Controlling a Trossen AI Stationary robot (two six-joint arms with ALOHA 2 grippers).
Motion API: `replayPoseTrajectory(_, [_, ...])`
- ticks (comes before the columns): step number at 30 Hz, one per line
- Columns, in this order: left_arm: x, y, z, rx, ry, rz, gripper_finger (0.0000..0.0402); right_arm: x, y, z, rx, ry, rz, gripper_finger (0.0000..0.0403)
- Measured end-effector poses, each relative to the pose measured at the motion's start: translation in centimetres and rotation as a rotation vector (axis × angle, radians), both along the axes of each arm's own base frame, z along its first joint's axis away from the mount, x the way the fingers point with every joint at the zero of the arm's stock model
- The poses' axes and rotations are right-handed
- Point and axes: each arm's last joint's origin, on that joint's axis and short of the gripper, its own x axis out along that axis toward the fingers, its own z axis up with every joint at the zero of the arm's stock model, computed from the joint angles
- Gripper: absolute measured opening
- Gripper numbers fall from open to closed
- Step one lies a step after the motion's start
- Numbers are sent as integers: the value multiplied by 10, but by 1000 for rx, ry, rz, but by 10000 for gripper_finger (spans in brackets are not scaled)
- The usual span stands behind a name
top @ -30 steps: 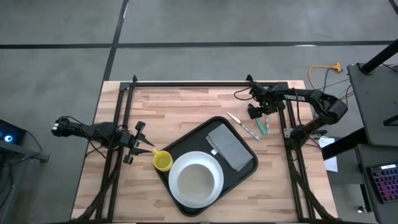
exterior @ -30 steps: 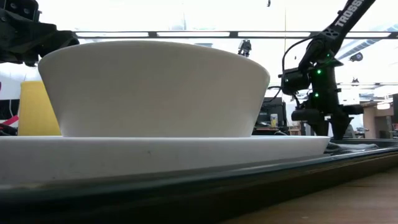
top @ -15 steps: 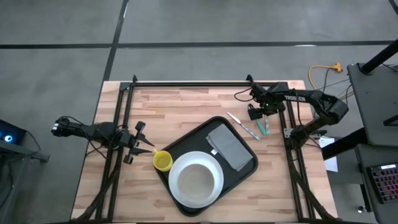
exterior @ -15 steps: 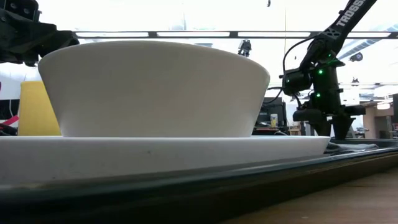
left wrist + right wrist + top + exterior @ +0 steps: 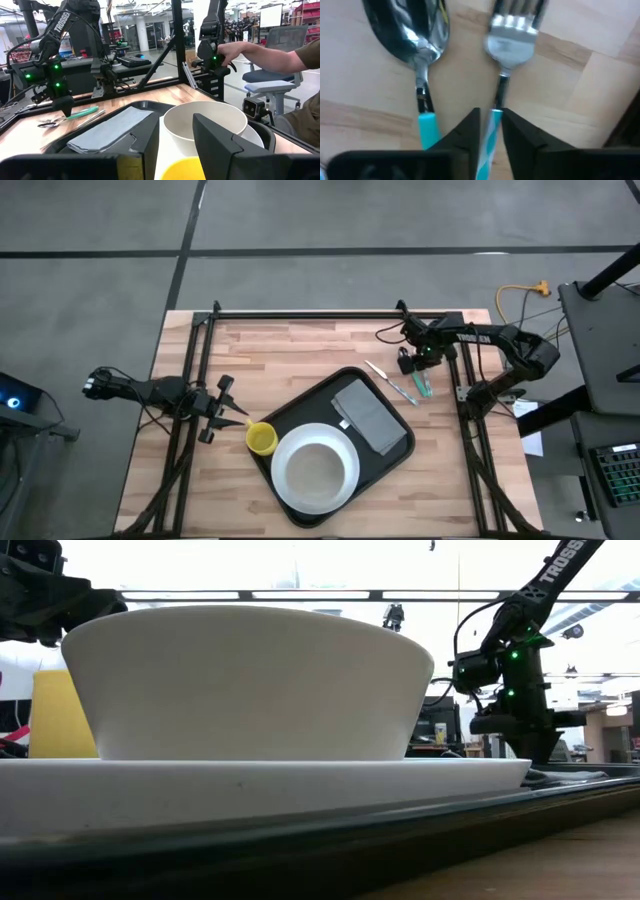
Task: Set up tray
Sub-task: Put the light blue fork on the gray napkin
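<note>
Right gripper (image 5: 421,376) has dropped slightly toward the cutlery since the earlier frame; nothing else has shifted. Its fingers straddle the teal handle of the fork (image 5: 506,60), near the table's right edge, closed onto it or nearly so. Spoon (image 5: 417,37) lies just beside. Left gripper (image 5: 234,416) waits near the left edge, fingers spread, just beside the yellow cup (image 5: 262,439).

Tray (image 5: 300,411): matte black, low rim, rounded corners, set askew toward the table's front middle. Loaded so far: white plate (image 5: 283,485) with bowl (image 5: 318,464), grey napkin (image 5: 367,416), yellow cup. Judged past halfway; fork, spoon and knife remain outside.
</note>
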Motion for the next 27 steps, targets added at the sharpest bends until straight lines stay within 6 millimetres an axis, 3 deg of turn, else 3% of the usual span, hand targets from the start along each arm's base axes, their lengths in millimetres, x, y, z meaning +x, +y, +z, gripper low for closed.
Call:
replayPoseTrajectory(4, [0, 0, 0, 0, 0, 0, 104, -1, 1, 0, 7, 8, 38, 20])
replayPoseTrajectory(20, [0, 0, 0, 0, 0, 0, 104, 3, -5, 14, -45, 13, 64, 14])
replayPoseTrajectory(27, [0, 0, 0, 0, 0, 0, 104, 5, 8, 26, -40, 10, 104, 13])
